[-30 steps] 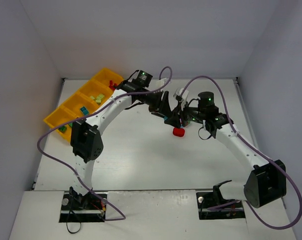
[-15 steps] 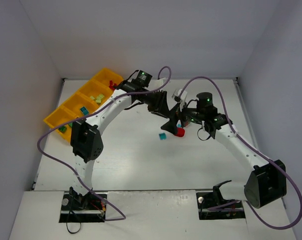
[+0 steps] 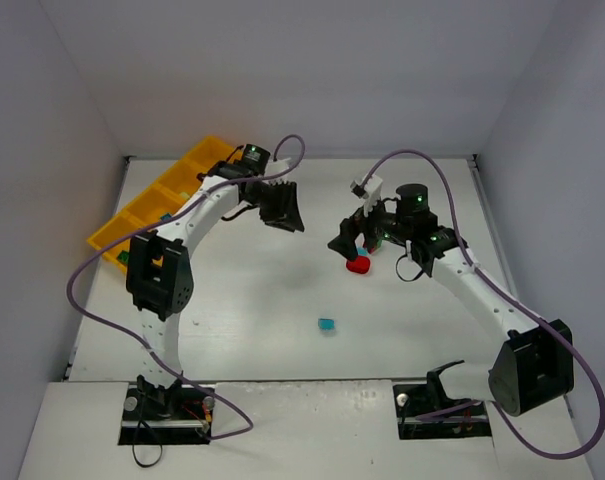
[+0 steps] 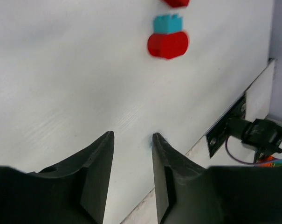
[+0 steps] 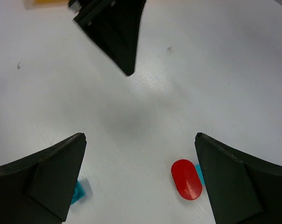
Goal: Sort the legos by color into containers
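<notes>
A red half-round lego (image 3: 358, 265) with a teal brick (image 4: 168, 23) stuck to it lies on the white table, and both wrist views show it (image 5: 186, 179). My right gripper (image 3: 354, 245) hovers high over the table, wide open and empty (image 5: 140, 137). A loose teal lego (image 3: 326, 325) lies nearer the front, partly behind my right gripper's left finger (image 5: 80, 191). My left gripper (image 3: 292, 222) hangs left of centre, jaws narrowly apart with only table between them (image 4: 133, 135). The orange-yellow tray of containers (image 3: 117, 232) lies at the far left, partly hidden by the left arm.
Small green (image 3: 125, 258) and teal (image 3: 165, 215) bricks show in the tray's near compartments. The grey side walls close in the table on both sides. The left gripper's dark fingers (image 5: 115, 32) reach into the top of the right wrist view.
Both grippers met at a teal brick. My right gripper opened wide and the red piece still lies on the table. The teal brick fell toward the front. My left gripper swung back left.
</notes>
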{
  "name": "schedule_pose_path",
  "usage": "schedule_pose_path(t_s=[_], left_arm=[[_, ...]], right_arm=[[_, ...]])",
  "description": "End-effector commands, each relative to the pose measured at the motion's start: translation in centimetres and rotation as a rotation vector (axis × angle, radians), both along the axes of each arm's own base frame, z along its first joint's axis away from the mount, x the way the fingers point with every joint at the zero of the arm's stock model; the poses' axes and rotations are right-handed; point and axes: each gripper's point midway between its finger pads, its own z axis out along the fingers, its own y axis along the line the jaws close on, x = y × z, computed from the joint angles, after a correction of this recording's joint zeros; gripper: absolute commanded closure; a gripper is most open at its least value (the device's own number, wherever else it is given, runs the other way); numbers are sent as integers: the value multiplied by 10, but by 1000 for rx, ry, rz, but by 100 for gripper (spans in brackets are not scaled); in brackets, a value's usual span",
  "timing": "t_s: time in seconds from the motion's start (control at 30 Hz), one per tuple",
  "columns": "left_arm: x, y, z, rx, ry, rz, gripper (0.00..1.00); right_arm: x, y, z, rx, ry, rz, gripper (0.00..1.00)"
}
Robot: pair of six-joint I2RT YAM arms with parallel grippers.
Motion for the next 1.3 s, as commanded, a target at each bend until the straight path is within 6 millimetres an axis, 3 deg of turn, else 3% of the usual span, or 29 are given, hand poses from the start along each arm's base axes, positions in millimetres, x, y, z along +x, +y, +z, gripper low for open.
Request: schedule_pose_path(t_s=[0.0, 0.07, 0.13, 0.17, 0.2, 0.27, 0.43, 0.5, 0.7, 0.9, 1.27], left_arm=[[-31, -4, 0, 53, -71, -74, 66], [-39, 1, -11, 101, -85, -74, 57], [-51, 3, -26, 132, -93, -78, 54], [-56, 1, -29, 130, -102, -85, 53], [-61, 0, -31, 123, -118, -85, 53], [-74, -9, -34, 142, -169, -124, 53], [-109, -35, -34, 161, -241, -229, 49], [-121, -43, -30, 155, -283, -261, 45], [-160, -65, -56, 245, -390, -416, 42], [-192, -87, -73, 302, -480, -596, 41], [-226, -95, -102, 341, -490, -806, 41]], right_arm=[[19, -16, 24, 49, -39, -135, 1], [28, -38, 23, 74, 0, -237, 5], [31, -58, 23, 132, 70, -345, 7], [37, -82, 15, 143, 98, -439, 11], [38, -92, 13, 175, 138, -497, 13], [38, -121, 4, 194, 188, -619, 16], [30, -166, -21, 269, 336, -849, 14], [26, -173, -28, 272, 359, -893, 13], [20, -188, -47, 295, 439, -1013, 12], [11, -190, -67, 315, 531, -1048, 11], [3, -191, -80, 318, 572, -1045, 11]])
